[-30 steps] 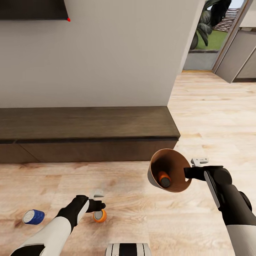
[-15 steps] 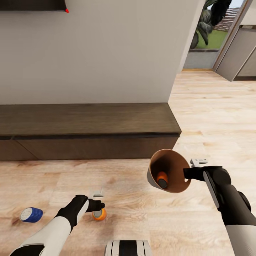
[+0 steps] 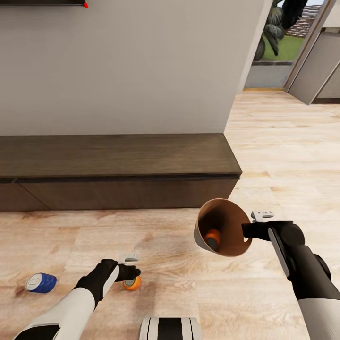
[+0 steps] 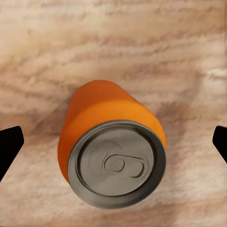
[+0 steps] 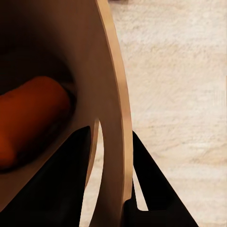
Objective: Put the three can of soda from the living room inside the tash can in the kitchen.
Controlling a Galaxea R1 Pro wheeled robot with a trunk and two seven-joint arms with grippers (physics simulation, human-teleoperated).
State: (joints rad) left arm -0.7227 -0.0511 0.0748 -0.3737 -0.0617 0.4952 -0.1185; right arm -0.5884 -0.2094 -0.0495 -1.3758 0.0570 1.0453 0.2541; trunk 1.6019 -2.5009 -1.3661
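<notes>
The left hand (image 3: 132,273) hangs low over the pale plank floor (image 3: 189,293), its fingers spread wide with an orange soda can (image 3: 131,283) standing between them and nothing gripped yet. In the left wrist view the black fingertips (image 4: 9,147) sit at either edge, well apart from the can (image 4: 113,156), whose silvery top and pull-tab face the camera.

The can looks light, stiff and smooth-sided, so I'd judge it may slip or skid away if nudged off-centre. The best hold seems to be across the middle of the orange body, fingers on opposite sides, not on the rim.

The right hand (image 3: 248,230) is closed on the rim of the trash can (image 3: 225,212), holding it roughly upright above the floor, mouth facing up. A second orange can (image 3: 212,238) lies inside. The right wrist view shows the fingers (image 5: 146,184) pinching the wall (image 5: 113,118) either side, right by the slot handle, a detail too small to read from the head.

The head view alone takes in the blue can (image 3: 40,282), standing upright on the floor well off to the left, and the long dark bench (image 3: 118,165) against the wall beyond.
</notes>
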